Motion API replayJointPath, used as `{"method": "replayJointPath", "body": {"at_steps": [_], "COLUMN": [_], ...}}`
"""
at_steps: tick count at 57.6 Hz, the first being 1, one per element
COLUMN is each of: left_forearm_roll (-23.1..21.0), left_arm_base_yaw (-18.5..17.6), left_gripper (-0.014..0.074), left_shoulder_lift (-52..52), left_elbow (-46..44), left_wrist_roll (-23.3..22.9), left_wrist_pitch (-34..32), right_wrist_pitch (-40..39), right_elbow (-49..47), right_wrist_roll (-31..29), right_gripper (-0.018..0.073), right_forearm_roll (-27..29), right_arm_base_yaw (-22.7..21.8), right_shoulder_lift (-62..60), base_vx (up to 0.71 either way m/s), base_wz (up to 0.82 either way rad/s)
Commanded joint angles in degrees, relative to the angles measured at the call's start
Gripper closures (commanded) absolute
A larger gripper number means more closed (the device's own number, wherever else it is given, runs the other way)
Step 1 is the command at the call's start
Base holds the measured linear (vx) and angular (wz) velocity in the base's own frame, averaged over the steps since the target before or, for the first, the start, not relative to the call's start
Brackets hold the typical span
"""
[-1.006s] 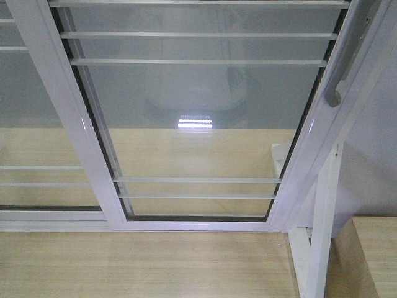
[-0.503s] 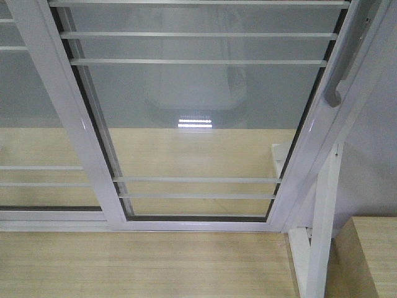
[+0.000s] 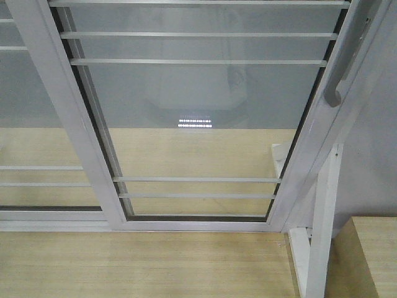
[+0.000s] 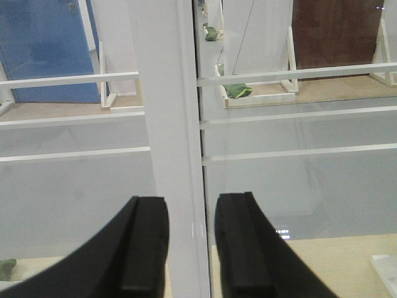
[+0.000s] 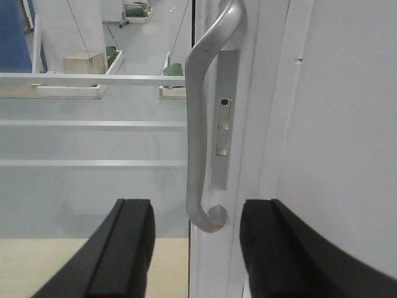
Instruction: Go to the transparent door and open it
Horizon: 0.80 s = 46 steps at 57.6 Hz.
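The transparent door [image 3: 198, 124] fills the front view, a clear glass panel in a white frame with thin white bars. Its curved grey-silver handle [image 3: 338, 77] sits on the right stile. In the right wrist view the handle [image 5: 200, 124] stands upright straight ahead, and its lower hook lies between and beyond the fingers of my open, empty right gripper [image 5: 197, 248]. In the left wrist view my left gripper [image 4: 191, 248] is open and empty, facing a white vertical stile [image 4: 166, 124] of the glass panels. Neither gripper shows in the front view.
A handle-less glass panel [image 3: 31, 143] overlaps the door on the left. A white jamb post [image 3: 322, 217] and a grey wall [image 3: 372, 155] stand at the right, with a wooden box [image 3: 372, 254] at the bottom right. Pale wood floor [image 3: 142, 267] lies in front.
The bright light reflection on the glass has dimmed to two dotted lines. The door and the view have not visibly moved.
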Motion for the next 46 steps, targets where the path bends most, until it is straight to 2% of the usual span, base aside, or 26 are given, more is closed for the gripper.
{"method": "replayJointPath", "body": {"at_steps": [1,5,26,46], "left_forearm_roll": [-0.4,-0.4,-0.3,-0.3], "left_arm_base_yaw": [-0.3,-0.3,-0.3,-0.3], "left_gripper": [0.0243,0.0243,0.0243,0.0243], "left_shoulder_lift": [0.0,0.0,0.0,0.0], "left_elbow": [-1.8,-1.8,-1.8,-1.8], "left_wrist_roll": [-0.6,-0.6,-0.6,-0.6], "left_wrist_pitch": [-3.9,-3.6,-0.7,-0.9], "right_wrist_pitch": [-11.9,-15.0,-20.4,-22.4], "right_elbow": [-2.2,-3.2,-15.9,-25.6], "right_wrist_roll": [-0.1,-0.1,-0.1,-0.3], "right_gripper": [0.0152,0.0152,0.0152,0.0152], "right_forearm_roll": [-0.1,-0.1,-0.6,-0.7], "right_arm_base_yaw": [-0.2,-0.2,-0.2,0.9], "right_shoulder_lift": [4.2,8.4,29.5,44.5], "base_vx": [0.00,0.00,0.00,0.00], "base_wz": [0.00,0.00,0.00,0.00]}}
